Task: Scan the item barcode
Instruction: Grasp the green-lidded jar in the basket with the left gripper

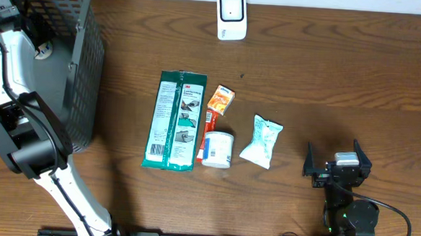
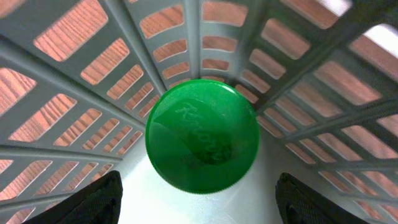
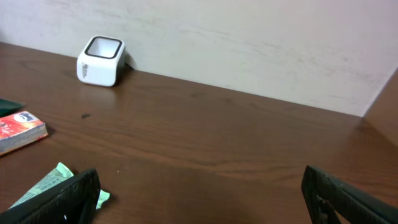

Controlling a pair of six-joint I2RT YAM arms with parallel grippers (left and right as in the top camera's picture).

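Grey plastic lattice basket [image 1: 83,68] far left, likely drop bin. Left gripper [image 2: 202,205] down inside it, fingers spread wide, gripping nothing. Round glossy green-lidded jar [image 2: 202,135] sits just beyond, untouched. Flat green pack [image 1: 174,120], crinkly pale pouch [image 1: 261,141], white tub [image 1: 217,149], orange carton [image 1: 221,101] clustered mid-table, probably awaiting scan. Boxy white scanner [image 1: 232,16] far centre. Right gripper [image 1: 333,157] near right, fully spread, empty.

counter [image 1: 328,81]: dark brown wood, grain running side to side, faint dull sheen | wall [image 3: 249,37]: pale off-white, plain, lightly streaked and scuffed, rising straight from the counter's far edge | light: soft and even, only weak shadows on the wood
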